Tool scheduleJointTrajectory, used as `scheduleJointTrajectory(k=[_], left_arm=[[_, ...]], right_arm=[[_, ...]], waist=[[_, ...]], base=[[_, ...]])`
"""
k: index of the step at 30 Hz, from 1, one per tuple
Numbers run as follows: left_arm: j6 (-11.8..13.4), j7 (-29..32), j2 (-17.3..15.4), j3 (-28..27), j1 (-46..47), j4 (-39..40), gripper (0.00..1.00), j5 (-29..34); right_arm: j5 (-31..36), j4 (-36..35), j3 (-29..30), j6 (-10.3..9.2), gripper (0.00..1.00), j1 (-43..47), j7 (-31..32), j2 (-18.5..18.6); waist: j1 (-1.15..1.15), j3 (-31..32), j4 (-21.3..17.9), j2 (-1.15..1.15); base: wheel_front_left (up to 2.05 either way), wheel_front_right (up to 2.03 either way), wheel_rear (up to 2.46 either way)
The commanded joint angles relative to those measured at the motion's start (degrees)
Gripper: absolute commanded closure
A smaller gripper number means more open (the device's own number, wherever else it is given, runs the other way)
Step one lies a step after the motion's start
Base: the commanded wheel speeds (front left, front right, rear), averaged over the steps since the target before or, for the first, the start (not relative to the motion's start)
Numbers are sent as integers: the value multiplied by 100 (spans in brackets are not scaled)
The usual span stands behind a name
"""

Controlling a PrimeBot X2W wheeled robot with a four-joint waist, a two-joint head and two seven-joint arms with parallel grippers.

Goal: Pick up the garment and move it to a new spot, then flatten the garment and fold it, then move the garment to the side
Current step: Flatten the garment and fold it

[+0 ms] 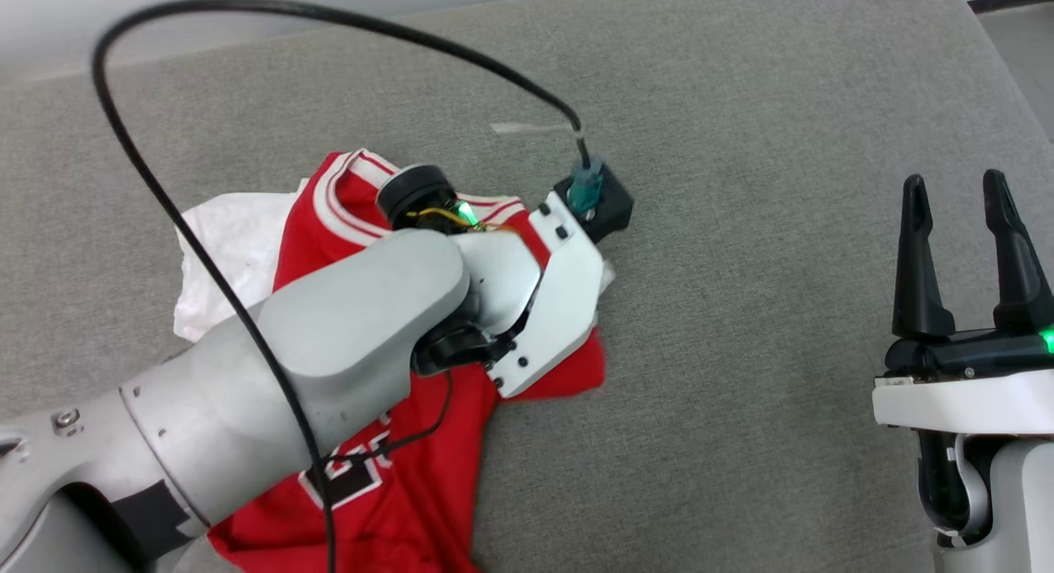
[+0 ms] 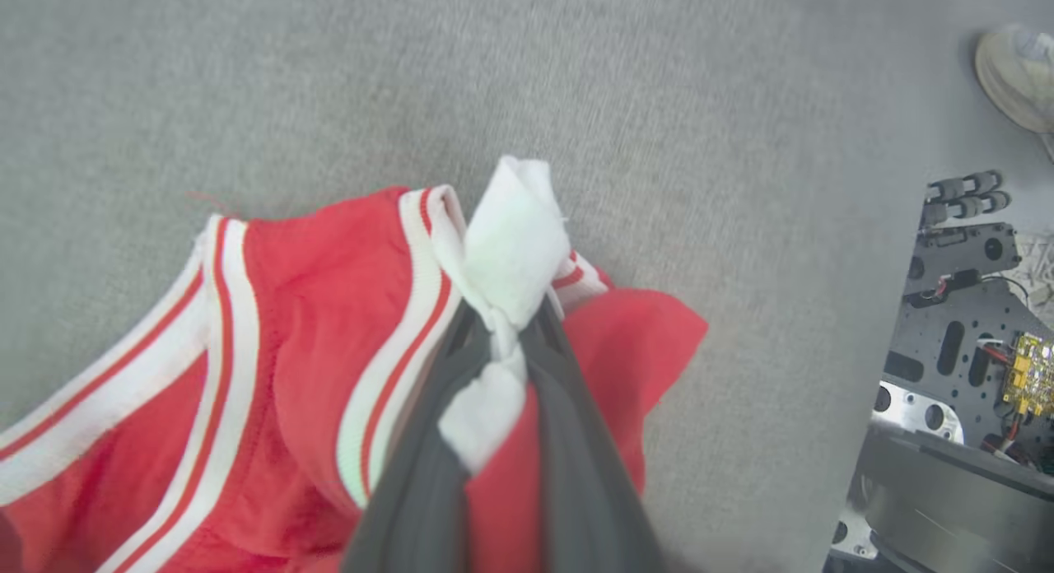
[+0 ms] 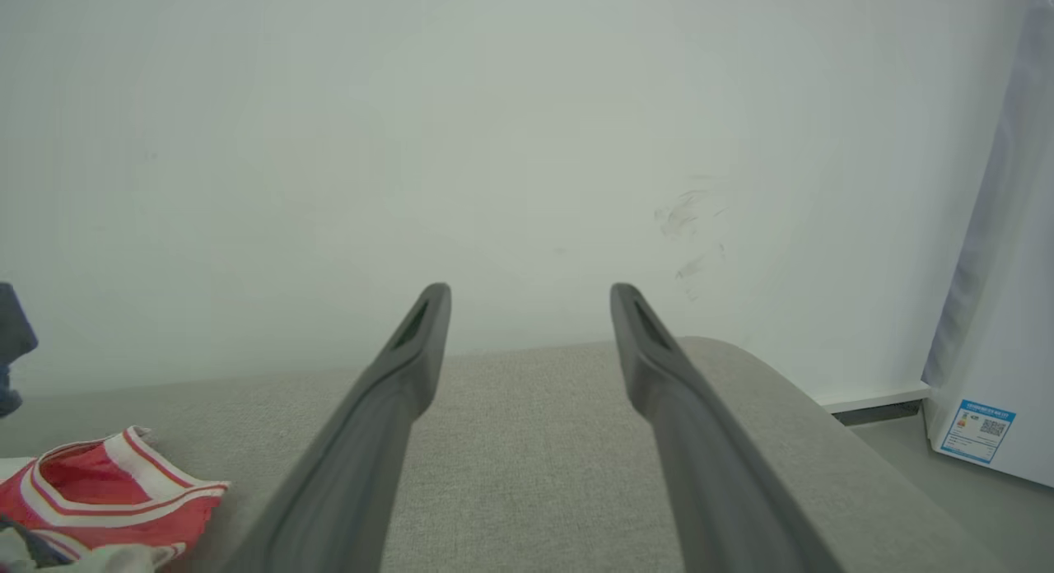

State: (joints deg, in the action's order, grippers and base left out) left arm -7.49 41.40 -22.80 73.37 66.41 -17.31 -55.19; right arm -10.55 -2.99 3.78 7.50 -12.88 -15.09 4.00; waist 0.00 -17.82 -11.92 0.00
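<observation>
The jersey [image 1: 387, 491] lies bunched on the left half of the grey cushion [image 1: 741, 104], reaching toward its near edge. The left gripper [image 2: 509, 314] is raised over it, pinching a fold of white sleeve [image 2: 515, 235]. The right gripper [image 1: 953, 178] hovers spread wide by the cushion's right edge, well apart.

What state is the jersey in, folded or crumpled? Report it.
Crumpled, not folded: the garment lies bunched on the grey cushion, with the left gripper shut on a white fold of it.
</observation>
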Motion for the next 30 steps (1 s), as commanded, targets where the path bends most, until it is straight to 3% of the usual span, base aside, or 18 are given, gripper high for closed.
scheduleJointTrajectory(k=[1,10,14,19,20,23,30], left_arm=[[16,-145,40,3,79,49,100,-58],[16,-1284,608,-3,530,-733,100,206],[11,-1326,882,2,213,-1167,100,494],[10,-1164,966,37,-197,-1602,100,699],[10,-1437,988,38,-197,-1690,0,783],[10,-1965,1001,8,34,-1521,0,795],[17,-4054,722,-248,281,-1429,0,636]], right_arm=[[-12,-5,-19,-2,0,15,-10,-34],[-122,-17,-58,-2,0,-215,-10,-98],[-181,17,-31,-2,0,-269,-10,-113],[-262,50,-66,-2,0,-353,-10,-120],[-265,70,-61,-2,0,-368,-10,-120],[-196,72,-18,-2,0,-292,-10,-119],[31,60,95,-2,0,-4,-10,-103]], waist=[[0,-33,-45,0],[0,-587,-460,0],[0,-812,-605,0],[0,-895,-669,0],[0,-825,-624,0],[0,-669,-495,0],[0,-75,-20,0]], base=[[0,0,0],[0,0,0],[0,0,0],[0,0,0],[0,0,0],[0,0,0],[0,0,0]])
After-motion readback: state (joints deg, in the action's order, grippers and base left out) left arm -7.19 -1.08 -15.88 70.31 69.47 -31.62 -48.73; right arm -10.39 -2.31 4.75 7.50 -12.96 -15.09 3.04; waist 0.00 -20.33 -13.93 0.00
